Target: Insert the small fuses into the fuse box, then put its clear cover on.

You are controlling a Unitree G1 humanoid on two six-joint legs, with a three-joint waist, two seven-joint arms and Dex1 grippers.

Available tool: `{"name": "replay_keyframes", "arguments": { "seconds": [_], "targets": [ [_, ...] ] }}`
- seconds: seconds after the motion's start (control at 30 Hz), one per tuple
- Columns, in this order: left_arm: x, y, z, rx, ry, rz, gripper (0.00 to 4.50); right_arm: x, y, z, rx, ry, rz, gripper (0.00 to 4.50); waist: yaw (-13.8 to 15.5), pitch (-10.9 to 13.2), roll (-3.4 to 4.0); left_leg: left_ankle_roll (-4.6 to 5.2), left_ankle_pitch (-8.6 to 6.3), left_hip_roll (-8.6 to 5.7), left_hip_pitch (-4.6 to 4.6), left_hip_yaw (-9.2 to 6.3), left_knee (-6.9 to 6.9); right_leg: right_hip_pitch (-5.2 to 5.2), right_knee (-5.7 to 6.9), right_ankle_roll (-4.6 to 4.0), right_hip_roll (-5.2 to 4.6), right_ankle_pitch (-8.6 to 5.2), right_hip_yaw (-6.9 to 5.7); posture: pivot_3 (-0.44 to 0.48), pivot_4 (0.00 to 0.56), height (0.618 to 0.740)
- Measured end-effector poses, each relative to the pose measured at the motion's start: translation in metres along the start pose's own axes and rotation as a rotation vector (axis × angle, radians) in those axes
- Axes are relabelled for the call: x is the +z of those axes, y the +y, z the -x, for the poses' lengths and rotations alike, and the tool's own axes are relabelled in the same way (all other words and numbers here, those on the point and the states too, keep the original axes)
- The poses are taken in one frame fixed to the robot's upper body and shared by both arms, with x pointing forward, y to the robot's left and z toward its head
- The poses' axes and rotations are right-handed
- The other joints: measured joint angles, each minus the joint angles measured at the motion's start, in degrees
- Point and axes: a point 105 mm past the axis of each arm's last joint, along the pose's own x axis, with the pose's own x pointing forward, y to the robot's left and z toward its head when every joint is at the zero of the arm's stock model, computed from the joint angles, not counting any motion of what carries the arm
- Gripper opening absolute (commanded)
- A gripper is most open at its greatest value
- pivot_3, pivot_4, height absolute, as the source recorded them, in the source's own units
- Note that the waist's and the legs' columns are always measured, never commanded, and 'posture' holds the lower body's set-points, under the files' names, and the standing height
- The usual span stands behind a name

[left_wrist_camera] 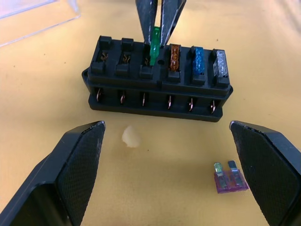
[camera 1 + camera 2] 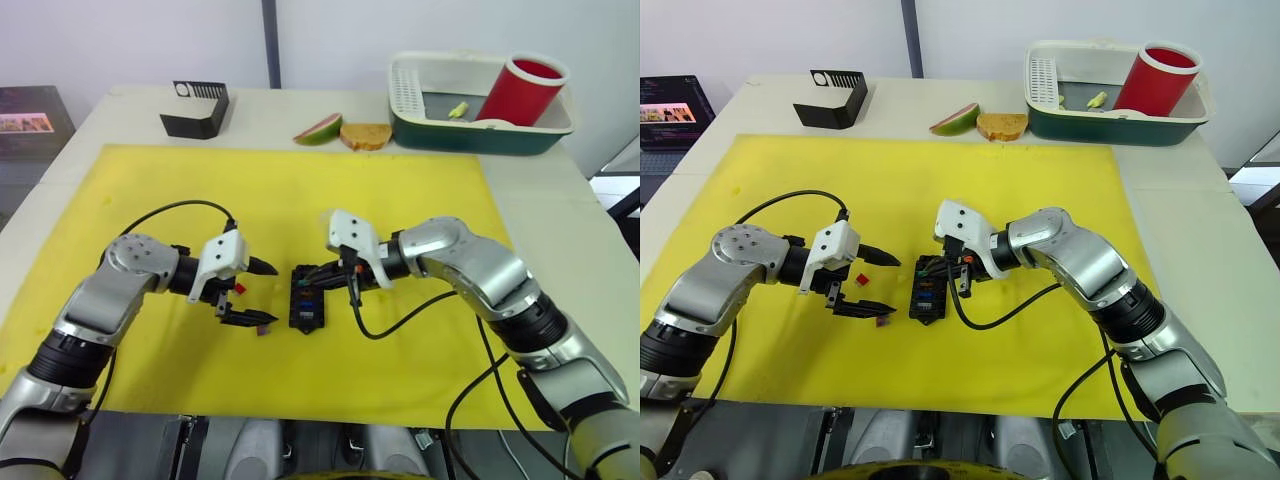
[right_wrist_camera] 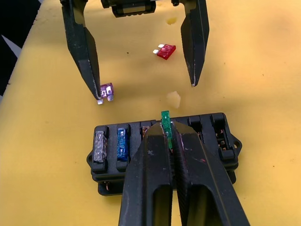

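The right tool point(image 3: 170, 141), clamped on the green fuse point(image 1: 155, 44) over the fuse box point(image 1: 157, 80), should press straight down, while the left tool point(image 1: 164, 174) waits spread apart.

The fuse box point(image 2: 308, 297) sat on the mat point(image 2: 400, 210), near its front middle, on the surface point(image 2: 540, 200). Your left end effector point(image 2: 248, 292) hovered just left of the box, your right end effector point(image 3: 170, 136) over it, pinching a fuse point(image 3: 165, 121) above a slot. Three fuses sat in slots. Two loose fuses point(image 3: 107, 91) lay left of the box. The cover point(image 1: 33, 16) lay behind it. A stand point(image 2: 196, 108) and a tray point(image 2: 480, 130) stood at the back.
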Motion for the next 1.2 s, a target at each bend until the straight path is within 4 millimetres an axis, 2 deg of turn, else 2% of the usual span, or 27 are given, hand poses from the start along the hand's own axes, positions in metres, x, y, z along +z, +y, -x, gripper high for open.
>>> {"name": "replay_keyframes", "arguments": {
  "seconds": [0.57,1.2],
  "targets": [
    [0.001,-0.001,0.0,-0.002,0.0,-0.003,4.45,-0.009,-0.004,-0.003,-0.01,0.007,-0.019,0.0,0.0,0.0,0.0,0.0,0.0,0.0,0.0,0.0,0.0,0.0,0.0,0.0,0.0,0.0,0.0,0.0,0.15,0.74],
    [0.001,-0.001,0.0,-0.002,0.0,-0.001,4.45,-0.012,-0.006,-0.003,-0.019,0.037,0.039,0.0,0.0,0.0,0.0,0.0,0.0,-0.01,0.05,0.0,0.01,0.06,0.0,0.0,0.01,0.0,0.0,0.0,0.15,0.74]
  ]
}}
